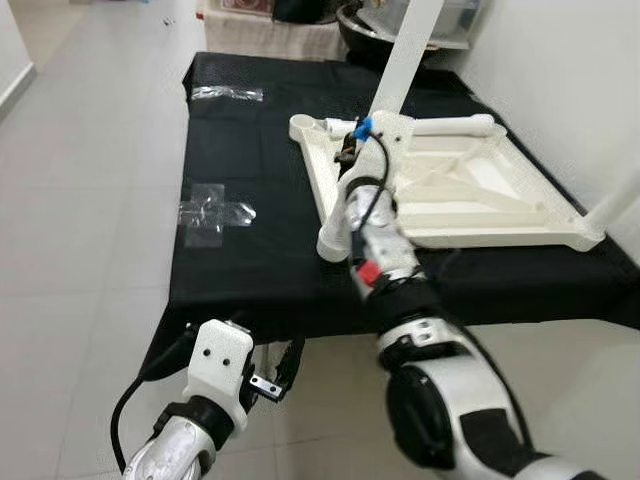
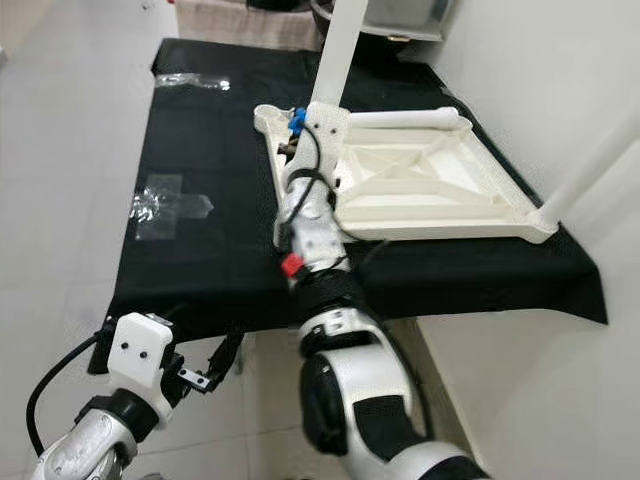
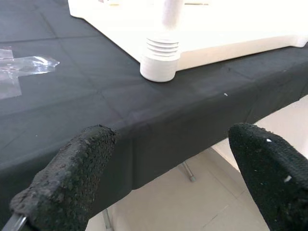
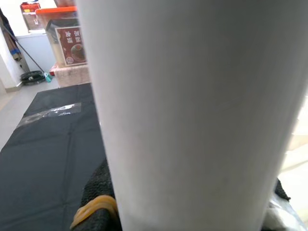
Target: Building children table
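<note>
A white children's table top (image 1: 470,190) lies upside down on a table under a black cloth (image 1: 250,260). One white leg (image 1: 405,60) stands upright at its near left corner. My right gripper (image 1: 358,135) is shut on that leg well above its base, and in the right wrist view the leg (image 4: 192,115) is pressed close against the black pads. A second leg (image 1: 450,125) lies along the far edge, and a third (image 2: 600,160) rises from the near right corner. The far left corner has an empty socket (image 3: 160,57). My left gripper (image 3: 168,183) hangs open a little higher than the table's front edge.
Two clear plastic wrappers (image 1: 215,210) (image 1: 228,94) lie on the cloth left of the table top. A white wall (image 2: 560,60) runs close along the right. Pale tiled floor (image 1: 90,200) spreads to the left and front. Boxes and a dark bowl (image 1: 365,25) stand beyond the far end.
</note>
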Tool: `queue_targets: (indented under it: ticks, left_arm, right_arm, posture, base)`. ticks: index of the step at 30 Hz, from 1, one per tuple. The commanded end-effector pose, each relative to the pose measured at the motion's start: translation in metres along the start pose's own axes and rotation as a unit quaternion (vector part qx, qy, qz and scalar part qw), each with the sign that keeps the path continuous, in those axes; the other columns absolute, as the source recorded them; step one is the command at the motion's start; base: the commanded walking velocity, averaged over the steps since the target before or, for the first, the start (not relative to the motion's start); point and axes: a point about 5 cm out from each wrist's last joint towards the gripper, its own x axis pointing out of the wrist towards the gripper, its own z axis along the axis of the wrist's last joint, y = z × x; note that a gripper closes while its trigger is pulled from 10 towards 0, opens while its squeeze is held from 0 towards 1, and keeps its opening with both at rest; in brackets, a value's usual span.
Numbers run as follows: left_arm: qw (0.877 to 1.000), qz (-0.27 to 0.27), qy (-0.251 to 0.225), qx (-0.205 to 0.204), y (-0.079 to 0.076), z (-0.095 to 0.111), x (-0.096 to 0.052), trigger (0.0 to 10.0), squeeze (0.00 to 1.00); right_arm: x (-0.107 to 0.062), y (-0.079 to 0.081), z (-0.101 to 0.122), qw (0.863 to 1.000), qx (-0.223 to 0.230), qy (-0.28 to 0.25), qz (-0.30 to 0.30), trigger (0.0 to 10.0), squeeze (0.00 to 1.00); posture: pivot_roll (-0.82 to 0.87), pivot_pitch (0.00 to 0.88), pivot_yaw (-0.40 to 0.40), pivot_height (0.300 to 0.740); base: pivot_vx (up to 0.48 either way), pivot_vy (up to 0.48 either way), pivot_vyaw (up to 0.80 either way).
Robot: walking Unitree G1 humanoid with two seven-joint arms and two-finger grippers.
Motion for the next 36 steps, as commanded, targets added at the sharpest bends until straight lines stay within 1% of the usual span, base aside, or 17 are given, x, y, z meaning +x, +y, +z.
queue_targets:
  ticks: [1, 2, 3, 7, 8, 9, 14, 17, 19, 20, 21, 25, 26, 28, 31, 32, 36]
  left_arm:
    - [1.000, -0.004, 0.001, 0.001, -0.002, -0.001, -0.001, 10.0, 0.00]
    - [1.000, -0.004, 0.001, 0.001, -0.002, -0.001, -0.001, 10.0, 0.00]
    - [1.000, -0.004, 0.001, 0.000, -0.003, -0.002, -0.001, 10.0, 0.00]
    - [1.000, -0.005, 0.001, -0.001, -0.003, -0.002, -0.001, 10.0, 0.00]
    - [1.000, -0.005, 0.001, -0.001, -0.003, -0.002, -0.001, 10.0, 0.00]
    - [1.000, -0.006, 0.001, -0.002, -0.003, -0.002, -0.001, 10.0, 0.00]
    - [1.000, -0.006, 0.001, -0.002, -0.004, -0.003, 0.000, 10.0, 0.00]
    - [1.000, -0.007, 0.001, -0.002, -0.004, -0.004, 0.000, 10.0, 0.00]
    - [1.000, -0.008, 0.001, -0.002, -0.004, -0.005, 0.000, 10.0, 0.00]
    - [1.000, -0.008, 0.001, -0.002, -0.004, -0.005, 0.000, 10.0, 0.00]
    - [1.000, -0.010, 0.000, -0.003, -0.005, -0.005, 0.000, 10.0, 0.00]
    - [1.000, -0.010, 0.000, -0.003, -0.005, -0.005, 0.000, 10.0, 0.00]
    - [1.000, -0.012, -0.001, -0.003, -0.006, -0.005, 0.000, 10.0, 0.00]
    - [1.000, -0.012, -0.001, -0.003, -0.006, -0.005, 0.000, 10.0, 0.00]
    - [1.000, -0.014, -0.003, -0.004, -0.008, -0.004, 0.000, 10.0, 0.00]
    - [1.000, -0.014, -0.003, -0.004, -0.008, -0.004, 0.000, 10.0, 0.00]
    - [1.000, -0.011, -0.004, -0.005, -0.007, -0.003, -0.001, 10.0, 0.00]
  right_arm:
    - [-0.008, 0.007, -0.021, 0.998, 0.045, 0.043, 0.018, 10.0, 0.00]
    - [-0.010, 0.012, -0.019, 0.998, 0.046, 0.036, 0.028, 10.0, 0.00]
    - [-0.012, 0.015, -0.012, 0.998, 0.042, 0.011, 0.055, 10.0, 1.00]
    - [-0.011, 0.009, -0.001, 0.997, 0.024, -0.028, 0.067, 10.0, 1.00]
    - [-0.009, 0.003, 0.005, 0.996, 0.008, -0.049, 0.075, 10.0, 0.75]
    - [-0.007, -0.002, 0.009, 0.993, 0.004, -0.063, 0.095, 10.0, 0.00]
    - [0.000, -0.014, 0.017, 0.979, 0.017, -0.077, 0.189, 10.0, 0.00]
    - [0.005, -0.024, 0.018, 0.953, 0.024, -0.053, 0.299, 10.0, 0.00]
    - [0.006, -0.029, 0.014, 0.914, 0.023, -0.007, 0.405, 10.0, 0.00]
    - [0.006, -0.029, 0.014, 0.914, 0.023, -0.007, 0.405, 10.0, 0.00]
    - [0.004, -0.029, 0.012, 0.885, 0.014, 0.019, 0.466, 10.0, 0.00]
    - [0.003, -0.028, 0.012, 0.875, 0.014, 0.026, 0.484, 10.0, 0.00]
    - [-0.001, -0.023, 0.009, 0.849, 0.004, 0.043, 0.527, 10.0, 0.00]
    - [-0.001, -0.023, 0.009, 0.849, 0.004, 0.043, 0.527, 10.0, 0.00]
    - [-0.016, -0.002, 0.001, 0.745, -0.032, 0.090, 0.661, 10.0, 0.00]
    - [-0.016, -0.002, 0.001, 0.745, -0.032, 0.090, 0.661, 10.0, 0.00]
    - [-0.025, 0.015, 0.001, 0.697, -0.030, 0.095, 0.710, 10.0, 0.00]
  posture:
    - [0.15, 0.131, -0.158, 0.740]
    - [0.15, 0.131, -0.158, 0.740]
    - [0.15, 0.129, -0.157, 0.740]
    - [0.14, 0.129, -0.156, 0.740]
    - [0.14, 0.129, -0.156, 0.740]
    - [0.14, 0.121, -0.155, 0.740]
    - [0.14, 0.119, -0.154, 0.740]
    - [0.13, 0.101, -0.152, 0.740]
    - [0.13, 0.097, -0.151, 0.740]
    - [0.13, 0.097, -0.151, 0.740]
    - [0.13, 0.089, -0.155, 0.740]
    - [0.13, 0.089, -0.155, 0.740]
    - [0.14, 0.089, -0.159, 0.740]
    - [0.14, 0.089, -0.159, 0.740]
    - [0.15, 0.110, -0.172, 0.740]
    - [0.15, 0.110, -0.172, 0.740]
    - [0.15, 0.111, -0.169, 0.740]
  base:
    - [0.000, 0.000, 0.00]
    - [0.000, 0.000, 0.00]
    - [0.000, 0.000, 0.00]
    - [0.000, 0.000, 0.00]
    - [0.000, 0.000, 0.00]
    - [0.000, 0.000, 0.00]
    - [0.000, 0.000, 0.00]
    - [0.000, 0.000, 0.00]
    - [0.000, 0.000, 0.00]
    - [0.000, 0.000, 0.00]
    - [0.000, 0.000, 0.00]
    - [0.000, 0.000, 0.00]
    - [0.000, 0.000, 0.00]
    - [0.000, 0.000, 0.00]
    - [0.000, 0.000, 0.00]
    - [0.000, 0.000, 0.00]
    - [0.000, 0.000, 0.00]
